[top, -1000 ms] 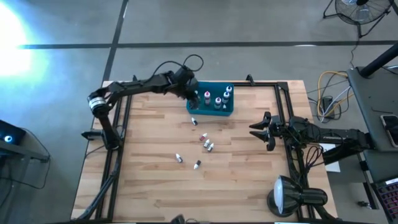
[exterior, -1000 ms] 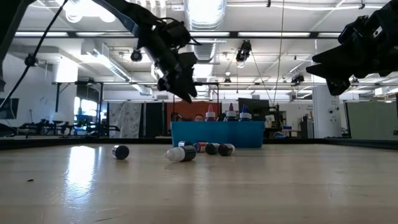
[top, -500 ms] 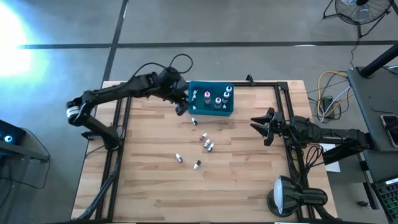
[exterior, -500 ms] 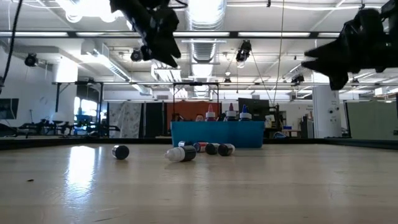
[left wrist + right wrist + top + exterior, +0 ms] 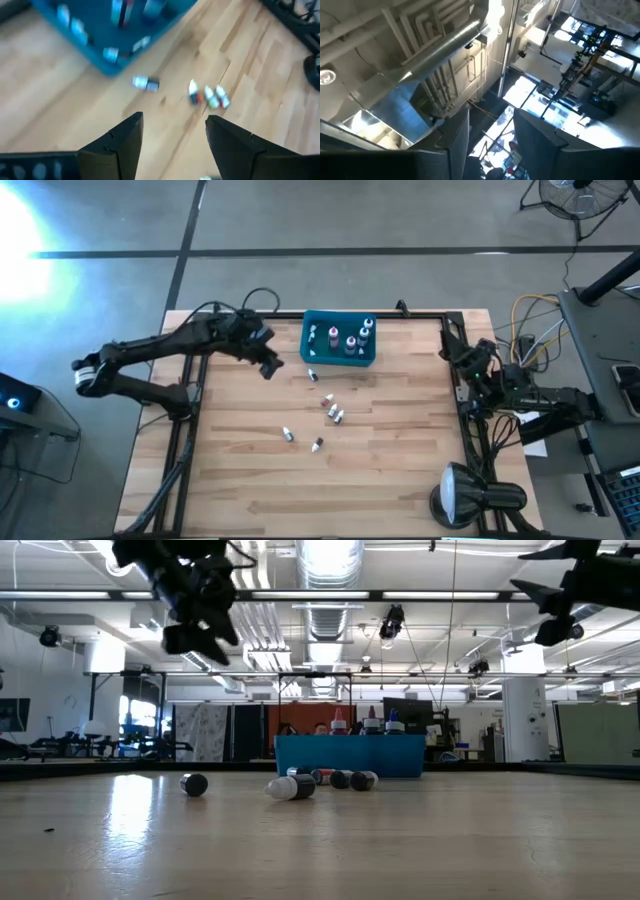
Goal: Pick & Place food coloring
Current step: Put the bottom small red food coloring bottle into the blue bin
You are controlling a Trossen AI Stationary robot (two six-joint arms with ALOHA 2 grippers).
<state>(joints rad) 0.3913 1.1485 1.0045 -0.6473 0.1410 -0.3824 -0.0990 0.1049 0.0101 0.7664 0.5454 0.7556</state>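
The teal bin (image 5: 338,352) stands at the table's far middle with several food coloring bottles (image 5: 351,340) upright inside. Several more bottles (image 5: 331,408) lie on their sides on the wood in front of it; the nearest one to the bin (image 5: 146,83) lies alone, and three (image 5: 210,97) lie together. My left gripper (image 5: 270,367) hangs open above the table to the left of the bin, with nothing between its fingers (image 5: 125,142). My right gripper (image 5: 462,358) waits at the table's right edge, tipped upward and open, facing the ceiling (image 5: 492,140).
Black frame rails (image 5: 200,370) run along the table's left and right sides. A lamp (image 5: 458,495) sits at the near right corner. Bare wood (image 5: 250,480) stretches across the near half of the table.
My left gripper has drawn back from over the bin toward the table's left edge, rising a little and rolling. My right gripper has tipped from pointing across the table to pointing upward, rolling as it turned. The bottles and bin have stayed put.
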